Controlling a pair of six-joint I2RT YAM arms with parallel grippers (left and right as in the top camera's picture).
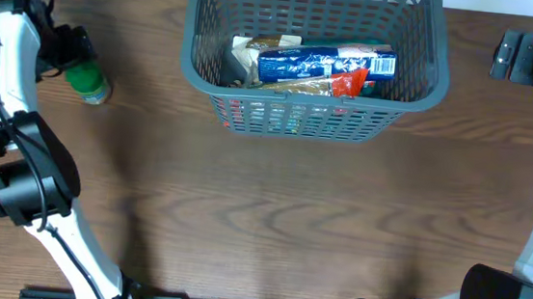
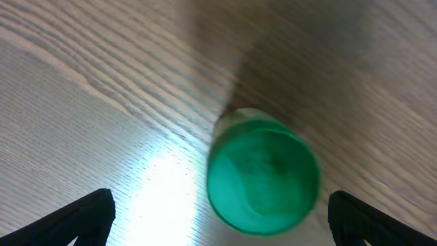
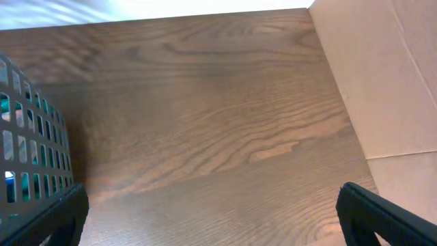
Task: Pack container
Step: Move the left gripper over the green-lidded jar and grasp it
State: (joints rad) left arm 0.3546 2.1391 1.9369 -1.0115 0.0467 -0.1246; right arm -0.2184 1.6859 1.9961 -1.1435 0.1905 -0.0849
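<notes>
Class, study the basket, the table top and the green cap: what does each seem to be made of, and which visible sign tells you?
The container: moulded plastic, matt grey-blue, judging by its even slotted lattice walls. The table: wood or a wood-look laminate, brown with grain lines and a soft sheen. The green cap: probably plastic, smooth, slightly glossy, uniform colour.

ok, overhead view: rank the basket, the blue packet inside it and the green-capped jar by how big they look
1. basket: by far the largest.
2. blue packet: lying in the basket, clearly mid-sized.
3. green-capped jar: smallest, out on the table to the left.

No close calls here.
</notes>
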